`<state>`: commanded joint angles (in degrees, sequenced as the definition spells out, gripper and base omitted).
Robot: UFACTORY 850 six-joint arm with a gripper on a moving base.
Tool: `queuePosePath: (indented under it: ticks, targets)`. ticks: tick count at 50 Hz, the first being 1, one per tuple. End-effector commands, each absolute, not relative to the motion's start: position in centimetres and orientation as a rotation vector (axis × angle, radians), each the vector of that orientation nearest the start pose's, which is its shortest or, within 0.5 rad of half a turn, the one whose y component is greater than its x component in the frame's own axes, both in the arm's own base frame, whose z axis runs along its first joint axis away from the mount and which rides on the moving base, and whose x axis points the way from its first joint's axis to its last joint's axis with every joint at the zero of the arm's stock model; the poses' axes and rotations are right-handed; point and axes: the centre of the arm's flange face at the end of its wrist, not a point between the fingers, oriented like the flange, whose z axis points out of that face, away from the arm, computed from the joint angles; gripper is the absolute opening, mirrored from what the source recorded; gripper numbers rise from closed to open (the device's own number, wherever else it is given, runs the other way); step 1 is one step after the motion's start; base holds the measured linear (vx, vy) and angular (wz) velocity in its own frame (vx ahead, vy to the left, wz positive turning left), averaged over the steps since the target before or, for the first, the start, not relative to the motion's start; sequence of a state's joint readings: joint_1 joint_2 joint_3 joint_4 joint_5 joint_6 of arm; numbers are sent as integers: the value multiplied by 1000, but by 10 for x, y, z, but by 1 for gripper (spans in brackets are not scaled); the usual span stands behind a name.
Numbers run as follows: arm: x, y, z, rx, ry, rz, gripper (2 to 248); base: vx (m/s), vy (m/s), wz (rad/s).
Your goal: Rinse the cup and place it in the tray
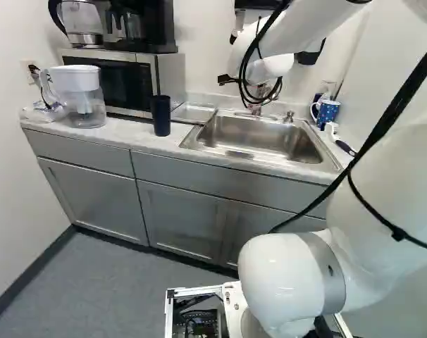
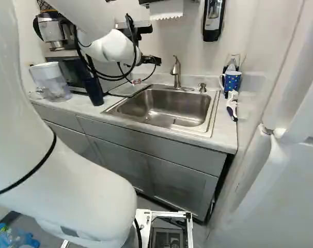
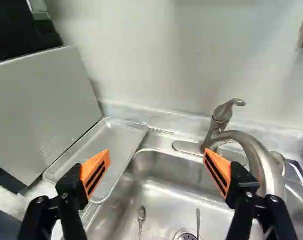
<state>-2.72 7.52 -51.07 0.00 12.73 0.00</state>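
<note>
The tall, dark blue cup (image 1: 161, 116) stands up straight on the counter, near the front corner of the microwave. The shiny metal tray (image 3: 116, 140) lies flat, with 4 low sides, between the microwave and the sink.

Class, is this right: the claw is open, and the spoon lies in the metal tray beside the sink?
The spoon lies in the sink, not in the metal tray, as the wrist view shows. The rest holds: the claw is open, and the metal tray is beside the sink.
</note>
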Motion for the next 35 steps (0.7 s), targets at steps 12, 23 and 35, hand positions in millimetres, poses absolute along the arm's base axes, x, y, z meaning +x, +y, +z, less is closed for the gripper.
queuePosePath:
  ticks: [12, 23, 35]
  targets:
    - [498, -36, 629, -2588, 92, -1851, 247, 0, 0, 0]
    - [517, -47, 629, -2598, 118, -1855, 247, 0, 0, 0]
    - [539, -59, 629, -2605, 142, -1861, 247, 0, 0, 0]
